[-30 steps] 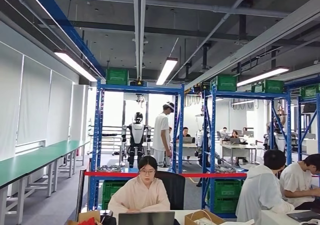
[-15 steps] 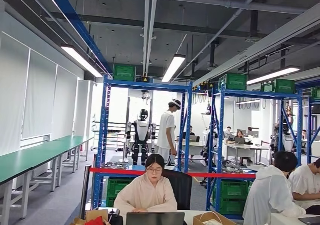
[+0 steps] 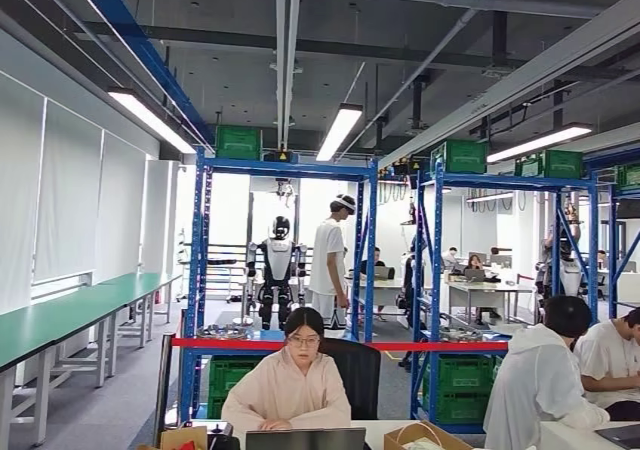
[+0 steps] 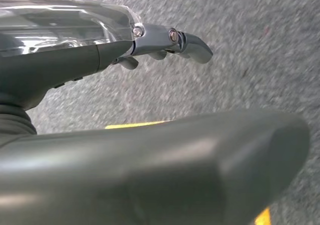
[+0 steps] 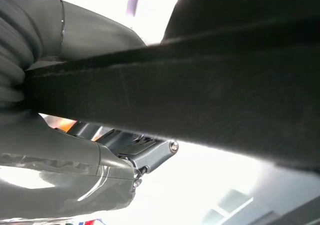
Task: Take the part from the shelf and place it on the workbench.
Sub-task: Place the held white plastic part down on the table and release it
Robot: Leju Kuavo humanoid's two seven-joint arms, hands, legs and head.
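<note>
My right hand (image 5: 113,160) has a dark flat part (image 5: 196,90) lying between its thick thumb and its fingers (image 5: 151,152), and it appears to grip it; the part crosses the whole right wrist view against bright light. My left hand (image 4: 151,110) hangs over grey carpet with its fingers (image 4: 188,42) stretched out and nothing in it. In the head view a blue shelf rack (image 3: 198,270) stands ahead with metal parts (image 3: 223,330) on its red-edged level (image 3: 340,346). Green-topped workbenches (image 3: 68,315) run along the left wall.
A seated person (image 3: 290,385) works at a laptop (image 3: 306,438) straight ahead, and two more (image 3: 543,380) sit at the right. Another humanoid robot (image 3: 277,280) and a standing person (image 3: 330,270) are behind the rack. A second blue rack (image 3: 438,290) holds green crates (image 3: 453,390).
The whole head view sways: it shifted right and slightly up, then back left, so the camera moved. The people and racks keep their places.
</note>
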